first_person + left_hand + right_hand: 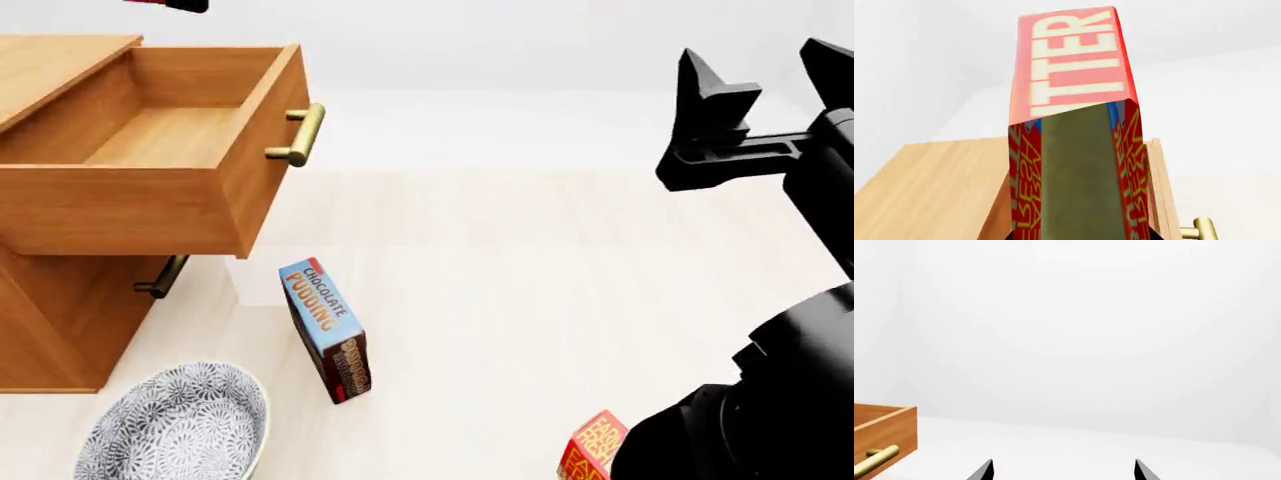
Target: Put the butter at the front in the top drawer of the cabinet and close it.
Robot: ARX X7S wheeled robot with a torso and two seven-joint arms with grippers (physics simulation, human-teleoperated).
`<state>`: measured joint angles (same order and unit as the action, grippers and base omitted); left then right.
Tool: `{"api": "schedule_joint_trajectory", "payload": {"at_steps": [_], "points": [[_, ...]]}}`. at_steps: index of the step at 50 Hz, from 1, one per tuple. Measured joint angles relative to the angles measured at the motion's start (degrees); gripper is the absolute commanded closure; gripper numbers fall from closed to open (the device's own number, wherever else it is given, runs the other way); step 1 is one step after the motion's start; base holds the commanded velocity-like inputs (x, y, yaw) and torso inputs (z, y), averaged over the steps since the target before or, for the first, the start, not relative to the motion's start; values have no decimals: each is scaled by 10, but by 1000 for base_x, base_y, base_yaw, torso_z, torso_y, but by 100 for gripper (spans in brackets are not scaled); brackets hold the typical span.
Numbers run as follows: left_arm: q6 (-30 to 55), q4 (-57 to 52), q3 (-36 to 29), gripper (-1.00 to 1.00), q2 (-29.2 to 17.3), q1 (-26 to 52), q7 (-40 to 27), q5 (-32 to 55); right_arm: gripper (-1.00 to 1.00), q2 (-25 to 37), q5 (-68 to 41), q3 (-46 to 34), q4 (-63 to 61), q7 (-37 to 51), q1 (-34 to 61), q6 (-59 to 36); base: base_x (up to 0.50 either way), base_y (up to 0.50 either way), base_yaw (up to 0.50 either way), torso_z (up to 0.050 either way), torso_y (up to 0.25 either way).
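My left gripper [1077, 220] pinches the butter [1071, 65], long axis upright, above the cabinet [60, 300] — the open top drawer [174, 135] lies below it, slightly right. My right gripper [761, 75] hangs spread, empty, well off right.

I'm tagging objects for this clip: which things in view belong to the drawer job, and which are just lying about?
Part of the job:
- butter, held in the left gripper
- top drawer, pulled open
- cabinet

Lying about:
- chocolate pudding box
- patterned bowl
- second butter carton, partly hidden by the robot
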<state>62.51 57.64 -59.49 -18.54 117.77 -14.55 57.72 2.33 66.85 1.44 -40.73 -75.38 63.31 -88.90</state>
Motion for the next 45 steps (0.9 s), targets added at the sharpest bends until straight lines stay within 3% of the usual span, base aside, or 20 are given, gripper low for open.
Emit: {"api": "schedule_joint_trajectory", "payload": {"at_steps": [4,10,22,32,45], "points": [[19,59,61,100,22,6,31,-82,-100,-2,24,2,-4,-24,-2,-1,0,0,0,0,0],[50,115,214,100,45,2,54,-247,-100,-5,57,5,-8,-59,-6,0,0,0,0,0,2],[87,166,459,100,68,-19,36,-463,-100,-9,88,11,-19,-99,-21,2,0,0,0,1,1],[101,174,561,100,79,-39,13,-530,-100,-11,91,9,-28,-107,-36,3,0,0,0,1,1],[103,174,616,100,85,-63,-17,-561,-100,-11,96,5,-39,-116,-56,3,0,0,0,0,1]]}}
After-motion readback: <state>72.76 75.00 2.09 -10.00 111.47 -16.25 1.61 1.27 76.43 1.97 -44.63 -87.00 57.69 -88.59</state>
